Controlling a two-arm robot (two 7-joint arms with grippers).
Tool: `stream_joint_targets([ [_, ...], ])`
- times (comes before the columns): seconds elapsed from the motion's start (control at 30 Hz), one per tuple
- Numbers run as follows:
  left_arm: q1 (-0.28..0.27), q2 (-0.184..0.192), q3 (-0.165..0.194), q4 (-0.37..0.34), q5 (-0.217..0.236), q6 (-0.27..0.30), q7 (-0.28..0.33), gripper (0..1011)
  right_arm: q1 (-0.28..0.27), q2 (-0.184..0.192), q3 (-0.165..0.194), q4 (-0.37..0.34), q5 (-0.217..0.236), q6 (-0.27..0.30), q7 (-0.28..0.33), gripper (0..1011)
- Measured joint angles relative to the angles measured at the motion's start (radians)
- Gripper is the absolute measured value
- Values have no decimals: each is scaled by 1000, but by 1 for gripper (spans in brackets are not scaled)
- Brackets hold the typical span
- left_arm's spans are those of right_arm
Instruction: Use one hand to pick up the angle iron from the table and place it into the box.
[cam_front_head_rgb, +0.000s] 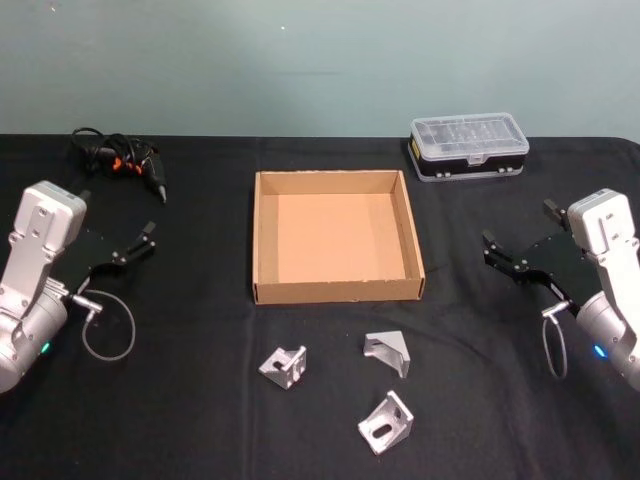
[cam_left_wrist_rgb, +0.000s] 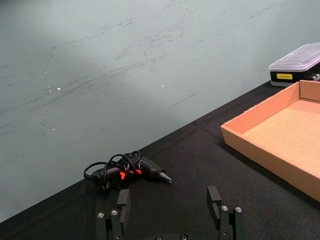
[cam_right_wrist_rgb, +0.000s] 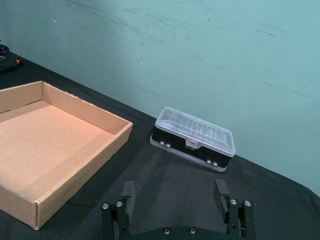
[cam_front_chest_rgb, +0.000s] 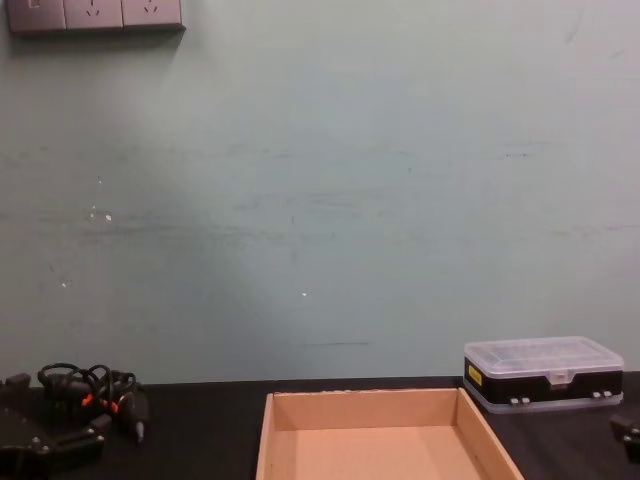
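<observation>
Three grey metal angle brackets lie on the table (cam_front_head_rgb: 200, 430) just before the box (cam_front_head_rgb: 335, 290).
Left iron (cam_front_head_rgb: 283, 366), right iron (cam_front_head_rgb: 388, 352) and near iron (cam_front_head_rgb: 386, 423) sit apart, with bare black table all round; the box is tan, low-walled, open-topped. Left gripper (cam_left_wrist_rgb: 168, 197) hangs at the table's left side, right gripper (cam_right_wrist_rgb: 174, 190) at its right, both spread wide, well clear.

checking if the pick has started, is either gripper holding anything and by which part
Nothing is held. The left gripper and the right gripper are both open and empty; the three metal brackets lie on the table.
</observation>
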Motion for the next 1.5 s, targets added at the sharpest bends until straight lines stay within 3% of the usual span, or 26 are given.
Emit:
stream_joint_targets([
  [1.5, 0, 0, 0, 0, 0, 0, 0, 1000, 0, 0, 0, 0, 0, 0, 0, 1003],
])
